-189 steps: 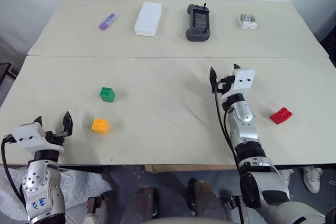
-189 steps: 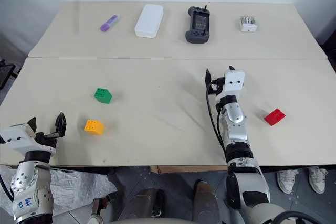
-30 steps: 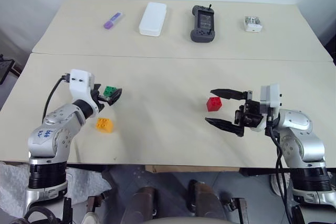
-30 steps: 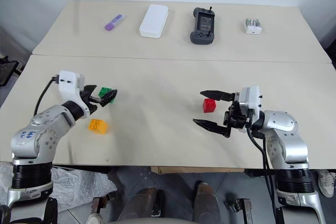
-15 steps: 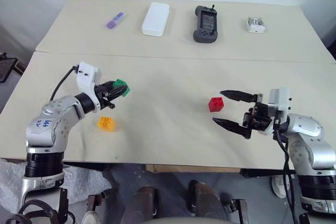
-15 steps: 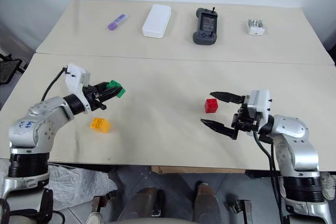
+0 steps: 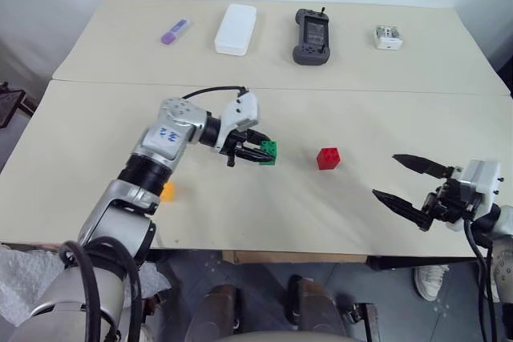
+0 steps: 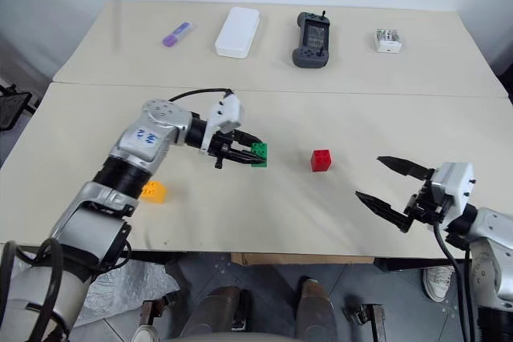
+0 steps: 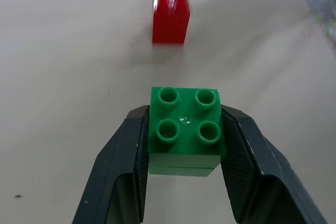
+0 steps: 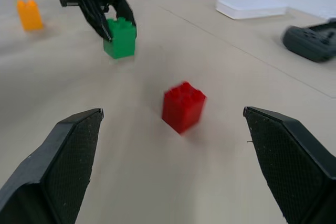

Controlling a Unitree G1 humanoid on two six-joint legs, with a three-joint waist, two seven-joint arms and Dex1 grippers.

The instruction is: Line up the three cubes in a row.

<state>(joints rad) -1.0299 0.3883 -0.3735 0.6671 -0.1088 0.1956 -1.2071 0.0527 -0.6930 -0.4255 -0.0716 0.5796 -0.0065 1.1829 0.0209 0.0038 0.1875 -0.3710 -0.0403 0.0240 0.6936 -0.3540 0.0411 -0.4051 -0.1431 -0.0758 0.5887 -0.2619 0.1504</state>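
Two grippers over the table (image 7: 80, 126), three cubes spread near its front edge.
Right gripper (image 7: 407, 186) gapes empty by the front right corner; left gripper (image 7: 258, 150) clamps the green cube (image 7: 269, 151) beside the red cube (image 7: 327, 158); the orange-yellow cube (image 8: 152, 191) lies front-left.

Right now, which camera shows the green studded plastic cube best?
The left wrist view: the green studded plastic cube sits close, studs up, between the left tool's fingers. The head views and right wrist view show it small.

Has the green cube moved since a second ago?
Yes. The green cube, gripped in the left claw, has travelled rightward across the table away from the orange cube, and is now near the red cube.
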